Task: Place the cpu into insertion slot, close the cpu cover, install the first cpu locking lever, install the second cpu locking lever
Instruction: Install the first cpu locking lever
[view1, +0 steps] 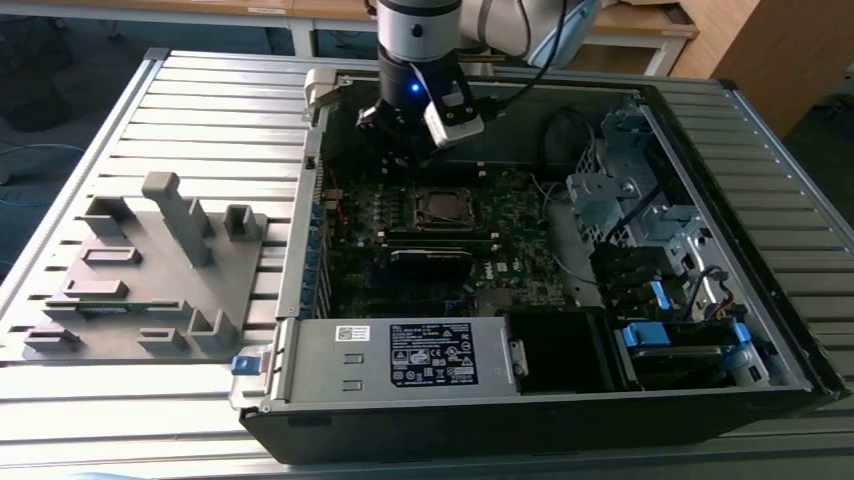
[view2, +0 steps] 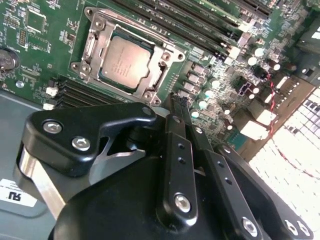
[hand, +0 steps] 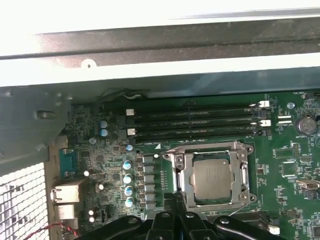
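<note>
Beside the clenched black gripper (view2: 176, 100), dull square cpu (view2: 125, 62) within silvery cpu cover (view2: 93, 45)

Room above the cpu (hand: 212, 179) is open. Memory slots (hand: 195, 120) lie low beside it, and the case wall (hand: 200, 80) stands just behind them.

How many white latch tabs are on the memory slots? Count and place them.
4: first tab, second tab at one end of the memory slots; third tab, fourth tab at the opposite end. Others may be hidden.
</note>
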